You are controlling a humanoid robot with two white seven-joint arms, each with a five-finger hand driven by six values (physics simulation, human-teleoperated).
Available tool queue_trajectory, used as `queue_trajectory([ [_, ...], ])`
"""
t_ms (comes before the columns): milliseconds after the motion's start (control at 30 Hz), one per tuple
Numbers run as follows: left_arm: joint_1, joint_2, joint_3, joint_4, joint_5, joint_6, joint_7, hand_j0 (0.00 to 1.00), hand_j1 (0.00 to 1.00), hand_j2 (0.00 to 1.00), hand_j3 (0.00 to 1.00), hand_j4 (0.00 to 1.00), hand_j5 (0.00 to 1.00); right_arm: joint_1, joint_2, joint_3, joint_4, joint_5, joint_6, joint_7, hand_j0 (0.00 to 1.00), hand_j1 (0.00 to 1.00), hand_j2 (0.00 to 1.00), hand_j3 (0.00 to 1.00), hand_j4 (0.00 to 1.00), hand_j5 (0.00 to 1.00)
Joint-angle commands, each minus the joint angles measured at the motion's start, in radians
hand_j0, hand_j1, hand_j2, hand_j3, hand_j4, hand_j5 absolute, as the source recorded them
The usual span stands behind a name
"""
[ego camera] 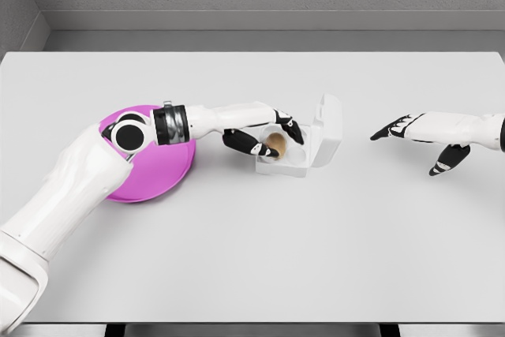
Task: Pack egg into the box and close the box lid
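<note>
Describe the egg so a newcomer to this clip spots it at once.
On the white table, find the pink plate left of centre; just right of it sits a small white box with its lid up. The egg is the brown rounded object there, between the left hand fingers.

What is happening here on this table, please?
The left hand holds a brown egg over the open white box. The box lid stands up, not yet closed. A pink plate lies beside it, partly under the left arm. The right hand hovers open to the right, holding nothing.
</note>
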Motion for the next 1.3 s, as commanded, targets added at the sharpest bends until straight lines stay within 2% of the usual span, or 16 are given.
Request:
queue_trajectory([
  [0, 0.0, -0.001, 0.001, -0.001, 0.009, 0.002, 0.0, 0.7, 0.7, 0.7, 0.7, 0.7, 0.7, 0.0, -0.001, -0.001, 0.0, -0.006, 0.002, 0.0, 1.0, 1.0, 1.0, 1.0, 1.0, 1.0],
  [500, -0.008, 0.004, 0.004, -0.007, 0.029, 0.002, 0.0, 0.7, 0.7, 0.7, 0.7, 0.7, 0.7, 0.002, 0.01, -0.005, -0.003, -0.006, 0.002, 0.0, 1.0, 1.0, 1.0, 1.0, 1.0, 1.0],
  [600, -0.008, 0.034, 0.009, -0.066, 0.067, 0.002, 0.0, 0.7, 0.7, 0.7, 0.7, 0.7, 0.7, 0.006, 0.014, -0.014, 0.0, -0.007, 0.002, 0.0, 1.0, 1.0, 1.0, 1.0, 1.0, 1.0],
  [700, -0.011, 0.12, 0.01, -0.145, 0.127, 0.002, 0.0, 0.71, 0.71, 0.71, 0.71, 0.71, 0.71, 0.002, 0.01, -0.014, 0.012, -0.007, 0.002, 0.0, 1.0, 1.0, 1.0, 1.0, 1.0, 1.0],
  [867, -0.038, 0.129, 0.007, -0.146, 0.154, 0.002, 0.0, 0.75, 0.75, 0.75, 0.75, 0.75, 0.75, 0.005, 0.013, -0.021, 0.01, -0.007, 0.002, 0.0, 1.0, 1.0, 1.0, 1.0, 1.0, 1.0],
  [933, -0.054, 0.188, 0.003, -0.165, 0.156, 0.002, 0.0, 0.92, 0.92, 0.92, 0.92, 0.92, 0.92, 0.006, 0.016, -0.019, 0.001, -0.007, 0.001, 0.0, 1.0, 1.0, 1.0, 1.0, 1.0, 1.0],
  [1000, -0.057, 0.261, 0.004, -0.188, 0.176, 0.002, 0.0, 1.0, 1.0, 1.0, 1.0, 1.0, 1.0, 0.006, 0.031, -0.018, 0.0, -0.007, 0.002, 0.0, 1.0, 1.0, 1.0, 1.0, 1.0, 1.0],
  [1067, -0.057, 0.355, 0.006, -0.235, 0.197, 0.002, 0.0, 1.0, 1.0, 1.0, 1.0, 1.0, 1.0, 0.002, 0.031, -0.019, -0.017, -0.007, 0.002, 0.0, 1.0, 1.0, 1.0, 1.0, 1.0, 1.0],
  [1133, -0.048, 0.402, 0.006, -0.295, 0.219, 0.002, 0.0, 1.0, 1.0, 1.0, 1.0, 1.0, 1.0, 0.0, 0.03, -0.019, -0.051, -0.007, 0.002, 0.0, 1.0, 1.0, 1.0, 1.0, 1.0, 1.0],
  [1200, -0.046, 0.461, 0.007, -0.306, 0.245, 0.002, 0.0, 1.0, 1.0, 1.0, 1.0, 1.0, 1.0, 0.0, 0.031, -0.019, -0.06, -0.007, 0.002, 0.0, 1.0, 1.0, 1.0, 1.0, 1.0, 1.0],
  [1267, -0.018, 0.479, 0.007, -0.301, 0.243, 0.002, 0.0, 1.0, 1.0, 1.0, 1.0, 1.0, 1.0, 0.0, 0.043, -0.018, -0.065, -0.007, 0.002, 0.0, 1.0, 1.0, 1.0, 1.0, 1.0, 1.0],
])
